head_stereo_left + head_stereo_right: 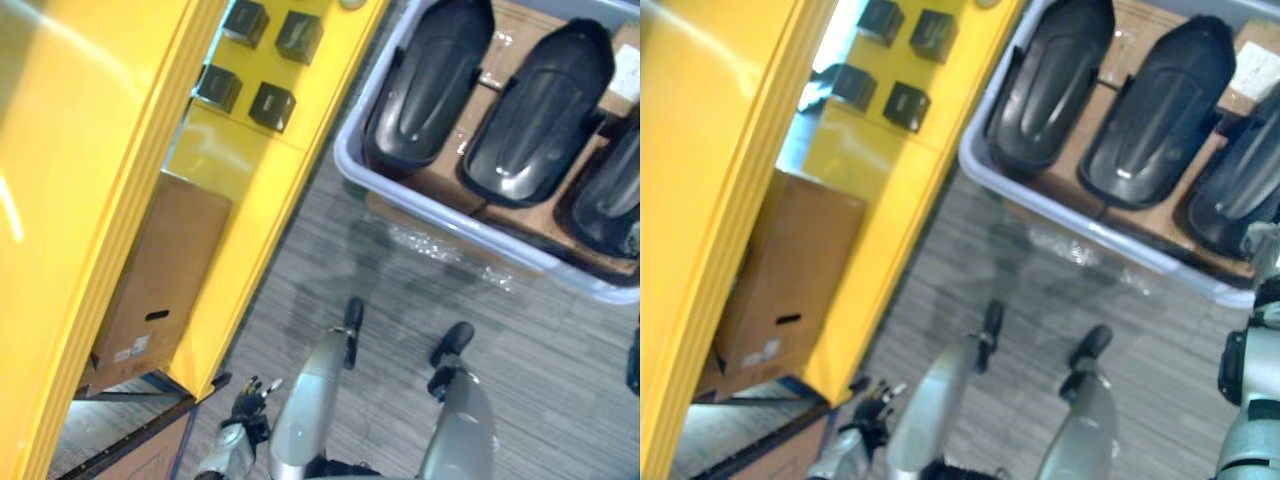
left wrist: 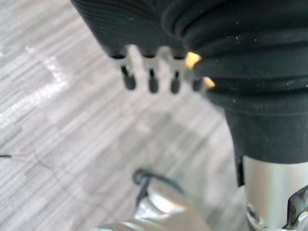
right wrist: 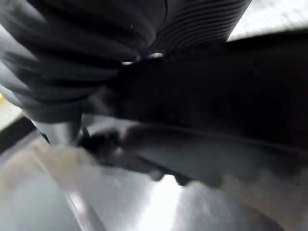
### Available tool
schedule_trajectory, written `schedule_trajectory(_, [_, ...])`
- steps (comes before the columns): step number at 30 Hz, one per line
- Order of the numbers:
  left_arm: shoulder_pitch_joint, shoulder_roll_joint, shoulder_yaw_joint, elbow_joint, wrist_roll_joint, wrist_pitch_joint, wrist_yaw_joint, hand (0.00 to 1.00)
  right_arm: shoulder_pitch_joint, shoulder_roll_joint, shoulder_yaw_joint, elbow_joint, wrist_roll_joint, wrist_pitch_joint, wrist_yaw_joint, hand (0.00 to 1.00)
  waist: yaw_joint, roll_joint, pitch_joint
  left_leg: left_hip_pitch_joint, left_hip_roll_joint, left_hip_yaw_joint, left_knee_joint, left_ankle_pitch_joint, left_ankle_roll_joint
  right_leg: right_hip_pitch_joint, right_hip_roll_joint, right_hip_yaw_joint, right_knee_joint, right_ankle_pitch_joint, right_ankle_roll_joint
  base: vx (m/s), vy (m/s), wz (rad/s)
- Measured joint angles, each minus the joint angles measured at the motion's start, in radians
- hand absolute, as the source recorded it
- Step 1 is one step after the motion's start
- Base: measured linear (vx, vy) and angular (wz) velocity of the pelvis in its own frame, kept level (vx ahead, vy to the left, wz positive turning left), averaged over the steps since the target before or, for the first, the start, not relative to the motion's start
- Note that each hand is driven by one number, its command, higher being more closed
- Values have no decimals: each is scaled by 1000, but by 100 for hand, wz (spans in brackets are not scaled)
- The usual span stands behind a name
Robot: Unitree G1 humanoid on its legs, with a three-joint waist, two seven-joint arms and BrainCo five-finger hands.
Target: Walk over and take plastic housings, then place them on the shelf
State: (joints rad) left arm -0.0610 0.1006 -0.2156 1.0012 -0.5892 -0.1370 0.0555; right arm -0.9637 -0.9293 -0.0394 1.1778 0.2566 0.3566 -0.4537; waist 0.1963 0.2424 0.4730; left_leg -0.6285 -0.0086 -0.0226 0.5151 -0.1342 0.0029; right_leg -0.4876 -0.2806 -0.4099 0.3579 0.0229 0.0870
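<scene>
At the left of the frame the yellow shelf (image 1: 120, 150) is seen, no housing yet set on it (a cardboard box (image 1: 160, 270) is stored there). At lower left the left hand (image 1: 250, 395) is held relaxed and empty. At upper right the plastic housings (image 1: 535, 110) lie in the grey bin (image 1: 350, 140). The right hand (image 1: 1265, 290) is seen by its rim, and it is closing on a housing.

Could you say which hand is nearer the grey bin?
Right. The right hand is at the grey bin near its right end; the left hand hangs beside the yellow shelf.
</scene>
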Motion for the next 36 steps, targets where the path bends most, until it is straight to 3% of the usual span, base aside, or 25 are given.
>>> schedule_trajectory(2, [0,0,1,-3,0,-1,0,0,0,-2,-1,6,-12,-2,0,100,0,0,0,0,-1,-2,1,1,-1,1,-1,-1,3,-2,1,34,31,6])
schedule_trajectory(8, [1,0,8,-42,0,-14,-19,0,16,9,-18,17,-77,-74,-8,100,-3,0,0,3,-3,-15,17,0,-2,11,-3,-6,17,-7,-3,-3,10,2])
schedule_trajectory(15, [3,-2,17,-88,-18,-20,-20,0,17,42,23,-88,-152,-79,-50,100,-24,-10,7,58,9,-12,14,-4,-1,73,13,-3,-7,-12,-6,-34,23,-3])
schedule_trajectory(18, [4,2,59,-122,-43,-37,-14,0,17,67,27,-178,-199,-112,-54,100,-32,-48,33,99,18,3,-11,-2,-4,104,21,1,-24,-8,-4,-18,6,-9])
schedule_trajectory(22, [21,11,91,-183,-83,-47,16,0,34,115,27,-283,-251,-116,-84,100,-47,-115,40,157,22,5,-54,9,-19,152,28,-1,-46,-3,-3,39,-4,1])
schedule_trajectory(25, [35,11,118,-244,-112,-71,31,0,74,137,25,-355,-284,-116,-98,100,-48,-149,36,196,25,5,-75,12,-23,191,36,-5,-67,-1,-3,74,-2,3])
schedule_trajectory(29, [79,21,142,-444,-117,-115,62,0,179,175,3,-511,-356,-123,-115,100,-53,-205,35,274,26,5,-124,15,-28,267,45,-14,-111,-1,-3,74,-9,4])
schedule_trajectory(32, [125,29,176,-693,-97,-125,130,0,290,240,-49,-650,-418,-137,-130,100,-67,-247,28,336,25,3,-161,18,-33,332,52,-26,-146,-1,-2,53,-11,6])
schedule_trajectory(36, [123,48,207,-948,16,-135,211,0,456,328,-105,-811,-519,-173,-165,100,-77,-302,-44,377,21,7,-223,21,-39,373,56,-35,-191,1,4,75,-18,1])
